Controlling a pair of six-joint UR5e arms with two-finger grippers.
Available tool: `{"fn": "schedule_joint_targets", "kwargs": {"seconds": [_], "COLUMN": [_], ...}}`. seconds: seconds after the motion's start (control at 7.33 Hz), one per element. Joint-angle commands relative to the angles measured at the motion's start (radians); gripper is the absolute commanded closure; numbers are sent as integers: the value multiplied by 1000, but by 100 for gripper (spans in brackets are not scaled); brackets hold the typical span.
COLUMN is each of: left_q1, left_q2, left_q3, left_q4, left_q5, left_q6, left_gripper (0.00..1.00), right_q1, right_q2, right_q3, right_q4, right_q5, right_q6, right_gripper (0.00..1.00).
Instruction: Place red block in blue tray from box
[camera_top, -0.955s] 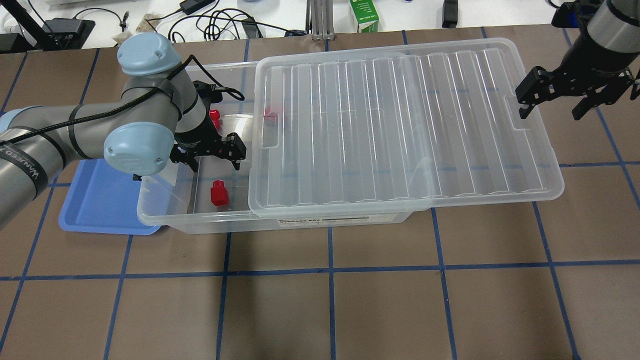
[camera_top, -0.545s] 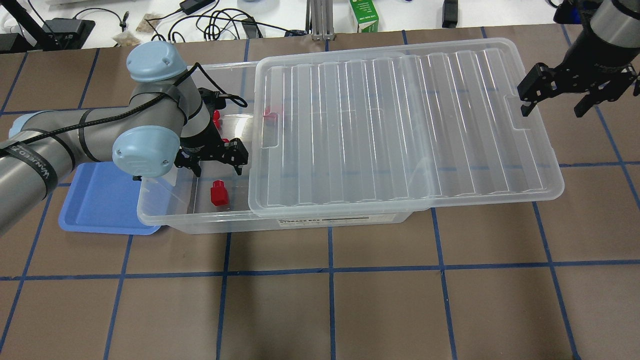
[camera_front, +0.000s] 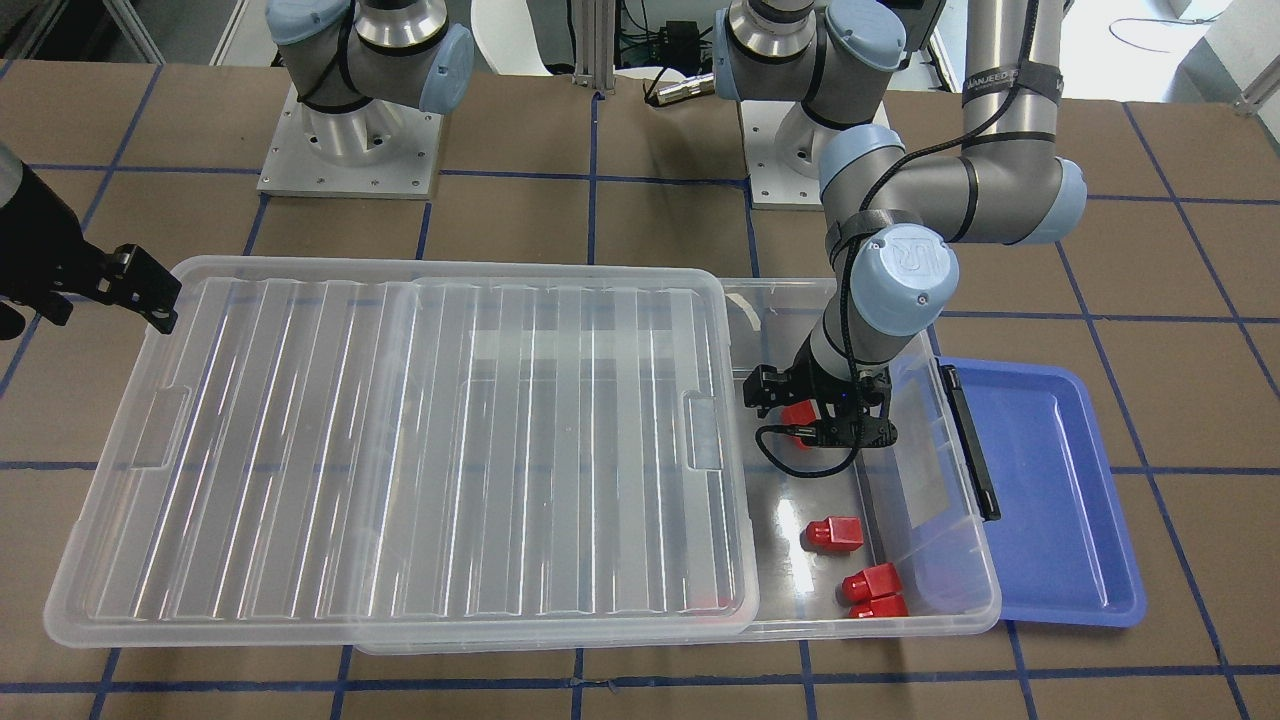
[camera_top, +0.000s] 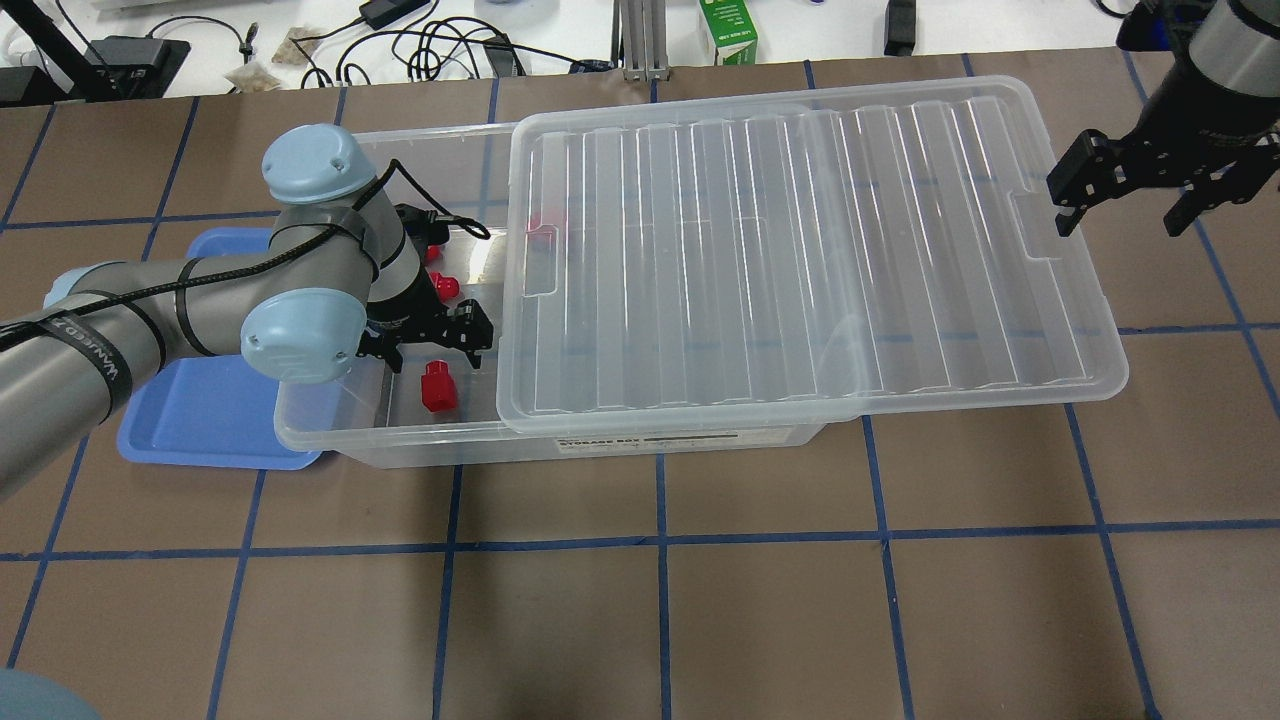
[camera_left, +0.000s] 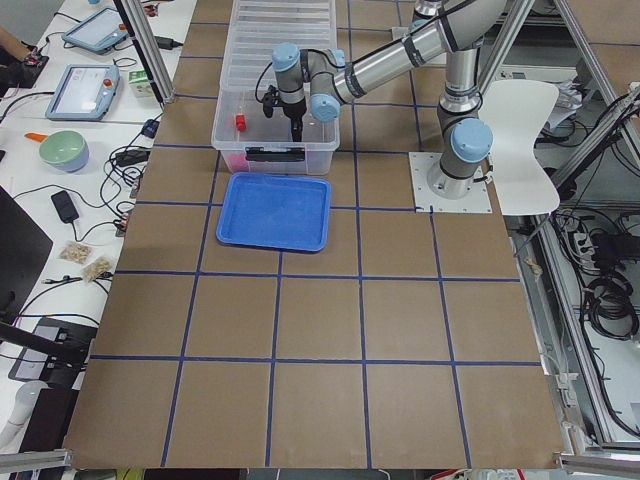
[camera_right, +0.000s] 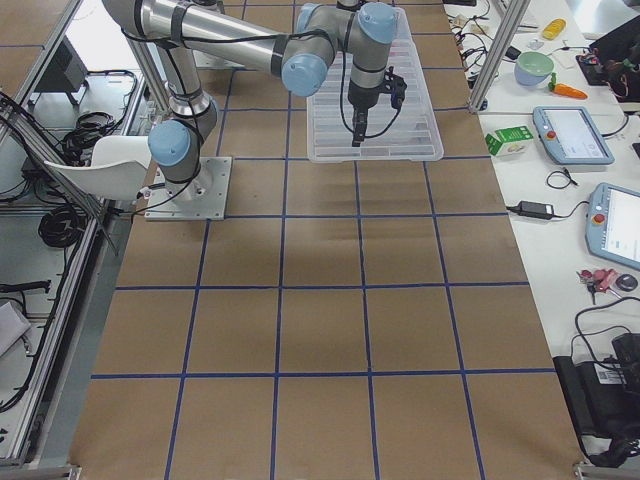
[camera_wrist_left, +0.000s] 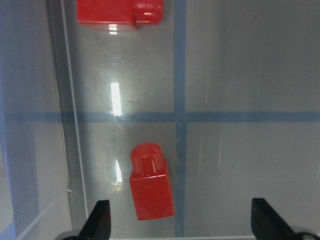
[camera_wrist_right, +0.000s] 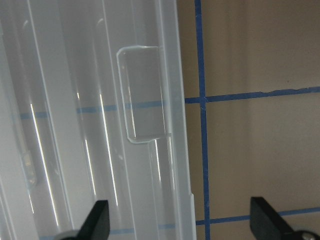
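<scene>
The box (camera_top: 400, 441) is a clear bin whose ribbed lid (camera_top: 800, 250) is slid to the right, leaving its left end open. Several red blocks lie in that open end. My left gripper (camera_top: 434, 345) is open inside the box, just above one red block (camera_top: 437, 387). In the left wrist view that block (camera_wrist_left: 150, 182) lies on the floor between my fingertips (camera_wrist_left: 100, 220), left of centre. Another block (camera_wrist_left: 117, 11) lies farther on. The blue tray (camera_top: 190, 420) sits left of the box, empty. My right gripper (camera_top: 1125, 205) is open and empty over the lid's right edge.
A black latch bar (camera_front: 968, 440) runs along the box's short end beside the blue tray (camera_front: 1050, 480). Two more red blocks (camera_front: 872, 590) lie in the far corner of the box. Cables and a green carton (camera_top: 728, 30) lie beyond the table.
My left gripper has moved down inside the box, over the near red block, still open. My right gripper has stayed in place by the lid's right edge.
</scene>
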Motion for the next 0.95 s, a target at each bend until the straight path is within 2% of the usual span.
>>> {"fn": "schedule_joint_targets", "kwargs": {"seconds": [0.0,0.27,0.41,0.55,0.82], "left_q1": [3,7,7,7,9], "left_q2": [-12,-43,-61,-64,-64], "left_q3": [-23,-27,-30,-34,-34], "left_q4": [22,62,70,70,70], "left_q5": [-3,6,7,6,6], "left_q6": [-15,-21,-29,-61,-66], "left_gripper": [0,2,8,26,70], "right_q1": [-1,-2,-1,-1,-1], "right_q2": [-1,-3,-4,-4,-3], "right_q3": [16,42,43,43,44], "right_q4": [-7,-16,-14,-14,-13], "right_q5": [-14,-16,-18,-16,-16], "right_q6": [0,-2,-2,0,0], "right_gripper": [0,0,0,0,0]}}
